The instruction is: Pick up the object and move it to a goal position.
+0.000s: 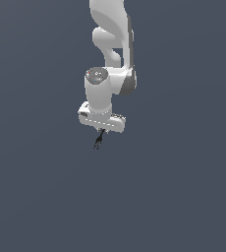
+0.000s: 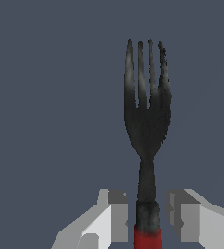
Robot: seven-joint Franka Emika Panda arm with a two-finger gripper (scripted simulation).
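Note:
The object is a small fork [image 2: 146, 121] with dark grey-black tines and neck and a red handle end. In the wrist view its red end sits between my two white fingers [image 2: 115, 214], and the tines point away from them. My gripper [image 2: 147, 219] is closed narrowly around the handle. In the exterior view the gripper [image 1: 101, 129] points down from the white arm. The fork's dark part [image 1: 98, 141] sticks out just below it. The rest of the red handle is hidden. I cannot tell whether the fork rests on the floor or is lifted.
A plain dark grey-blue surface [image 1: 183, 197] fills both views. No goal marker and no other object is visible.

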